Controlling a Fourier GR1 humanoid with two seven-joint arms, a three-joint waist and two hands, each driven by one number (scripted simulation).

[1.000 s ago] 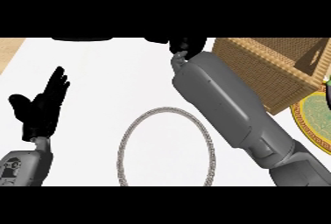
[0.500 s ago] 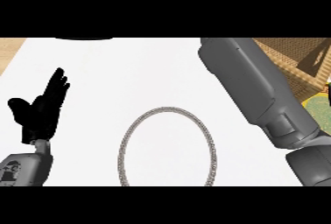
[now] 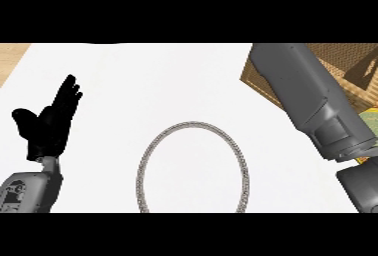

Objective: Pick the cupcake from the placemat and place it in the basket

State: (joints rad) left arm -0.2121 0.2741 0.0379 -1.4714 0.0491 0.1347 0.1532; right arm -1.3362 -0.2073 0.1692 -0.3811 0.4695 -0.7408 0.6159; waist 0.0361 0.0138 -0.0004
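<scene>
A white table [image 3: 170, 90] with a round, grey-rimmed placemat [image 3: 193, 167] on it fills the head view; no cupcake shows on it. The woven basket [image 3: 347, 70] stands at the upper right, partly behind my right forearm [image 3: 310, 100]. That forearm runs up past the view's top edge, so my right hand is out of sight. My left hand [image 3: 48, 125] rests at the left edge, open with fingers up.
A strip of green and yellow plate [image 3: 369, 122] peeks out at the right edge, below the basket. Wooden floor shows at the upper left corner beyond the white table.
My right forearm has swung to the right, toward the basket, and its hand has left the view at the top. The left hand has not moved.
</scene>
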